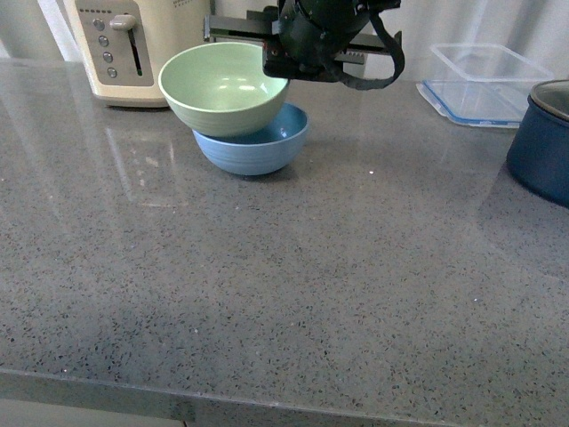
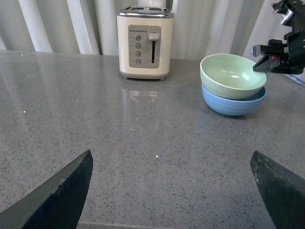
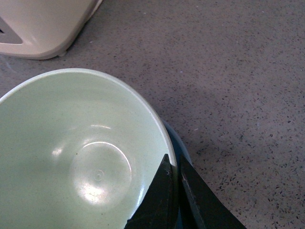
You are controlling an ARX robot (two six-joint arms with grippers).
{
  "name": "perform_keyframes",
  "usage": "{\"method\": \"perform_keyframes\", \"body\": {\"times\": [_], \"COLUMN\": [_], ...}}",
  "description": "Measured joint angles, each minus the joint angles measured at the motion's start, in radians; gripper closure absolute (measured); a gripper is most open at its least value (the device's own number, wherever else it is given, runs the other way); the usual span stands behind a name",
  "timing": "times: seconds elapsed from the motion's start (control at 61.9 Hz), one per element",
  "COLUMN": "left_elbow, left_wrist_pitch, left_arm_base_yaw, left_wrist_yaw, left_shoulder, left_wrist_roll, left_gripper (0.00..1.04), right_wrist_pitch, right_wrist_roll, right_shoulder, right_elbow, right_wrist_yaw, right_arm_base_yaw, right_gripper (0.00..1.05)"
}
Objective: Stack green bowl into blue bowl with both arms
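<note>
front view, left to right: cream toaster (image 1: 124, 49); green bowl (image 1: 222, 89) sitting tilted in the blue bowl (image 1: 253, 149); my right gripper (image 1: 274, 73) pinched onto the green rim; navy pot (image 1: 540, 147). left wrist view: my left gripper (image 2: 170, 153) spread wide, holding nothing.

Front: we look down across the countertop (image 1: 311, 294); left wrist: low, well back, facing the toaster (image 2: 145, 43); right wrist: close over the green bowl (image 3: 71, 157), which all three share.
</note>
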Motion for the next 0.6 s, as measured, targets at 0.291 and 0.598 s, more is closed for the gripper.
{"method": "perform_keyframes", "body": {"times": [0.291,0.598], "left_elbow": [0.0,0.0], "left_wrist_pitch": [0.0,0.0], "left_arm_base_yaw": [0.0,0.0], "left_wrist_yaw": [0.0,0.0], "left_shoulder": [0.0,0.0], "left_wrist_roll": [0.0,0.0], "left_gripper": [0.07,0.07], "right_wrist_pitch": [0.022,0.175], "right_wrist_roll": [-0.004,0.021], "right_shoulder": [0.008,-0.21], "right_elbow": [-0.005,-0.201], "right_wrist_yaw": [-0.007,-0.152], "right_arm_base_yaw": [-0.03,-0.047], "right_gripper": [0.92,0.44]}}
